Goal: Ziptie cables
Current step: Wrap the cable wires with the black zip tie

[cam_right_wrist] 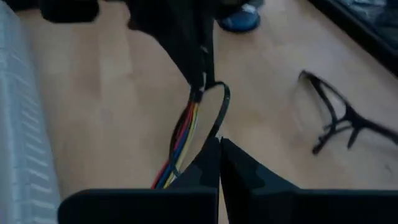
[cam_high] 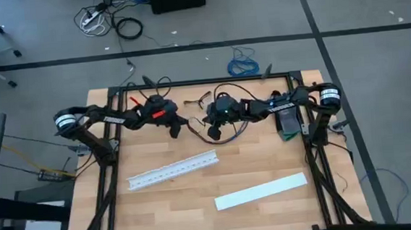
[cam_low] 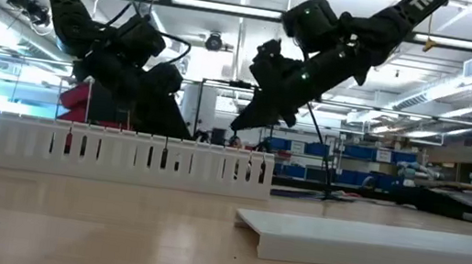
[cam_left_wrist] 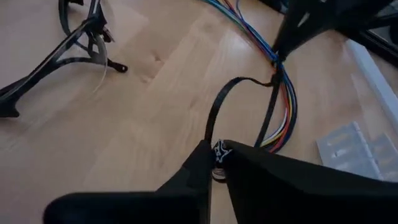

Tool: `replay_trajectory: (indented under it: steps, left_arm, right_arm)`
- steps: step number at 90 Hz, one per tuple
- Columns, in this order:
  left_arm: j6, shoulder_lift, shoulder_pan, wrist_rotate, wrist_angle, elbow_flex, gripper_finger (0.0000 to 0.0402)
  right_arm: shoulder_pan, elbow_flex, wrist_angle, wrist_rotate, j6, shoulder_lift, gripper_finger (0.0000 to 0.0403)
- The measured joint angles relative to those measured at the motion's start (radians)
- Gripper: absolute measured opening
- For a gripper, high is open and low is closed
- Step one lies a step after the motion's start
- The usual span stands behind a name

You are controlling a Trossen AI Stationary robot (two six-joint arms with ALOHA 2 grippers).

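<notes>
Nearest the worktop's (cam_high: pixel 161 212) front edge lies a flat white strip (cam_high: pixel 260 191); behind it, a white slotted strip (cam_high: pixel 173 169). Farther back, above mid-worktop, the two tools meet over the cables (cam_left_wrist: pixel 285 102), a multicoloured bunch hanging in a loop between them. The left tool (cam_left_wrist: pixel 217 158) is clamped on a black ziptie (cam_left_wrist: pixel 217 112), which arcs round the bunch. The right tool (cam_right_wrist: pixel 219 144) is pressed together on the same ziptie, just beside the wires. Beyond, near the rear edge, a pair of black glasses (cam_right_wrist: pixel 339 118) lies on the wood. A blue coiled cable (cam_high: pixel 242 63) lies on the floor behind.
</notes>
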Motion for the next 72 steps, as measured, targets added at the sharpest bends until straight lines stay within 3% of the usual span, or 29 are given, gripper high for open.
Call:
replay_trajectory:
  steps: [35, 48, 72]
  left_arm:
    - [0.000, 0.000, 0.000, -0.009, 0.042, 0.000, 0.0016]
    - [-0.001, -0.011, 0.000, -0.002, 0.053, 0.000, 0.0015]
    - [0.050, -0.181, -0.002, -0.066, -0.061, -0.039, 0.0009]
  right_arm:
    - [0.099, 0.000, -0.015, 0.049, 0.145, 0.000, 0.0000]
    - [0.125, 0.000, -0.037, 0.143, 0.166, -0.003, 0.0000]
    - [0.126, -0.001, -0.095, 0.250, 0.166, -0.028, 0.0000]
